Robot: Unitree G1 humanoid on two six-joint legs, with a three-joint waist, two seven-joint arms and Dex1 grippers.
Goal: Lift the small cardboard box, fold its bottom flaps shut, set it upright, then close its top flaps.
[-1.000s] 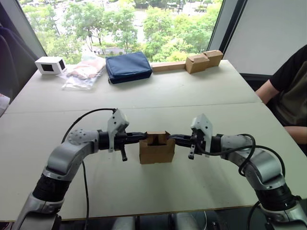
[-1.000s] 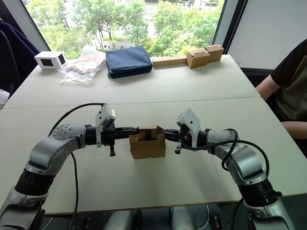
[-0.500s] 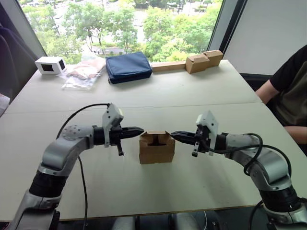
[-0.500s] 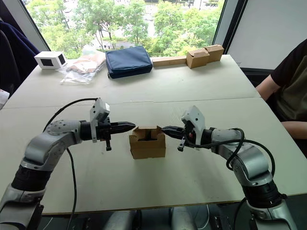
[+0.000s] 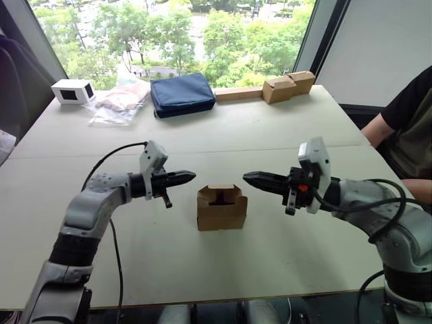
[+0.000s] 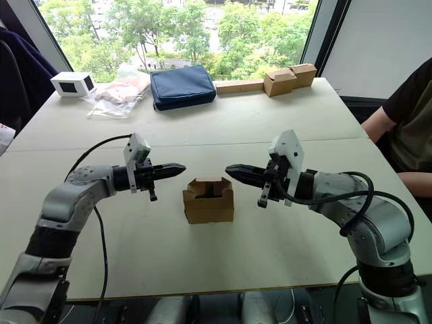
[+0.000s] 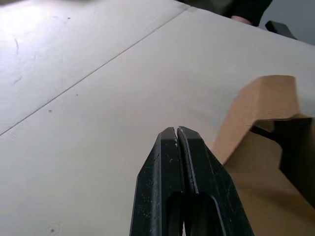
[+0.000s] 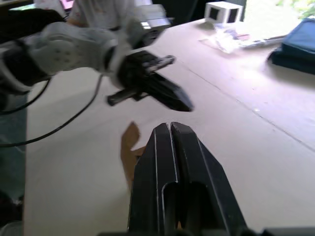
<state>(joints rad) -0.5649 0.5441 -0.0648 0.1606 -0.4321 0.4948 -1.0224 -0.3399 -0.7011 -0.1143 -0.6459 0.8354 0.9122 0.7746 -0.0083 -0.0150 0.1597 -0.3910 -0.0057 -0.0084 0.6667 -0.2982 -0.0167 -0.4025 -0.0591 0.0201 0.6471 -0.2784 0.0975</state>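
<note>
The small cardboard box (image 5: 221,208) stands upright on the near table between my arms, plain brown. Its top flaps (image 5: 221,192) are part open, with a dark gap between them. My left gripper (image 5: 190,176) is shut and hovers a short way left of the box, above its top edge, touching nothing. To the right of the box and raised above it, my right gripper (image 5: 247,177) is shut too, with nothing in it. In the left wrist view a raised flap (image 7: 266,105) rises just past the shut fingertips (image 7: 176,132).
Along the far edge by the window lie a small white box with a dark face (image 5: 73,90), a plastic bag (image 5: 120,101), a dark blue pouch (image 5: 181,94) and two joined tan boxes with a long strip (image 5: 283,86). A person (image 5: 408,128) sits at the right.
Both grippers have drawn back from the box's sides, and the right one has risen. The box has stayed in place.
</note>
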